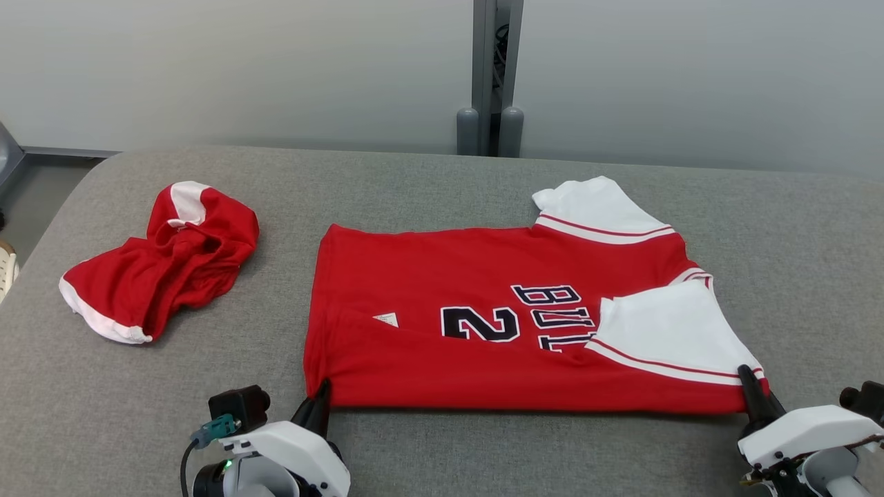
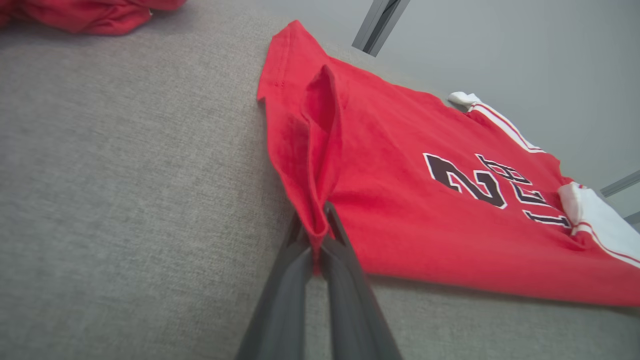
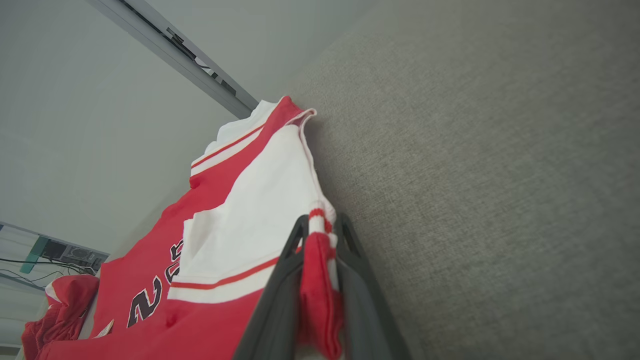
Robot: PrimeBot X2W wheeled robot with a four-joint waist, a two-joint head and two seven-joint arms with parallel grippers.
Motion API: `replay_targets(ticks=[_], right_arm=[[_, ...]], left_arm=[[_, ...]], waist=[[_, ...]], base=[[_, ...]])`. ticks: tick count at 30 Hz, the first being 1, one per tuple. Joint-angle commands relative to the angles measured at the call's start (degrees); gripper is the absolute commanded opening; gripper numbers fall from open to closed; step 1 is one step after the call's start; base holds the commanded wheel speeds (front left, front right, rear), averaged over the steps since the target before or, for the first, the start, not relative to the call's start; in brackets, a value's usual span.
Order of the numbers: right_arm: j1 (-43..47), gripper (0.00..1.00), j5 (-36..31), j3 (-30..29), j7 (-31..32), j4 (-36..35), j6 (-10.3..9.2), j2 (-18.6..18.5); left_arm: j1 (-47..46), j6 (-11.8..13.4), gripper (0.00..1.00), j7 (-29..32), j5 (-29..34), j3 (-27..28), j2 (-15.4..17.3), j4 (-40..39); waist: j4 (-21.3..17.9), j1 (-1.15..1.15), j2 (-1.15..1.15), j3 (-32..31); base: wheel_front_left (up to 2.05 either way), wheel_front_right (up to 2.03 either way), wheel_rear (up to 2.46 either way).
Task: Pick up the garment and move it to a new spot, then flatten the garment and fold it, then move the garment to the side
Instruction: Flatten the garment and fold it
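Even, soft light (wrist views distorted)

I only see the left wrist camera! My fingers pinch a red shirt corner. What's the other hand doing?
Observer: The right gripper is shut on the shirt too, at the corner by the folded white sleeve.
Operator: What's that red stuff at the top of my picture?
Observer: A second garment, crumpled, red with white trim, lying apart from the shirt on its left.
Operator: Any label?
Observer: A small white tag sits left of the number 2.
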Motion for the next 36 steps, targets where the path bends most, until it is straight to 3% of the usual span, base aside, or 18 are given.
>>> replay_targets(ticks=[1, 10, 15, 23, 29, 36], right_arm=[[1.1, 0.00, 1.0, -0.3, 0.7, -0.3, 0.03, -0.8], [4.9, 0.00, 8.0, -1.4, 12.4, -3.9, 0.03, -3.7], [7.8, 0.00, 13.9, -3.0, 23.1, -7.7, 0.03, -4.9], [14.1, 0.00, 18.0, -4.6, 36.7, -12.3, 0.03, -8.7], [18.0, 0.00, 17.7, -6.1, 40.3, -15.1, 0.02, -9.6], [20.9, 0.00, 16.3, -8.4, 41.6, -16.4, 0.02, -8.0]], left_arm=[[0.8, -0.2, 0.00, -0.3, 0.4, 0.1, 0.6, 0.0], [2.5, -1.5, 0.00, 3.6, 1.3, -2.3, 2.9, -0.1], [4.6, -1.6, 0.00, 7.8, 1.8, -3.8, 5.6, -2.3], [8.8, 0.2, 0.00, 15.4, 2.0, -5.5, 10.8, -8.9], [14.5, 2.2, 0.00, 21.9, 0.9, -6.3, 14.7, -16.8], [20.8, 5.0, 0.00, 28.6, -0.9, -6.3, 19.4, -27.9]], waist=[[-0.1, 0.00, 0.00, -0.3], [-0.3, 0.00, 0.00, -1.7], [-0.5, 0.00, 0.00, -2.8], [-0.8, 0.00, 0.00, -4.0], [-1.2, 0.00, 0.00, -4.4], [-0.7, 0.00, 0.00, -4.3]], base=[[0.00, 0.00, 0.00], [0.00, 0.00, 0.00], [0.00, 0.00, 0.00], [0.00, 0.00, 0.00], [0.00, 0.00, 0.00], [0.00, 0.00, 0.00]])
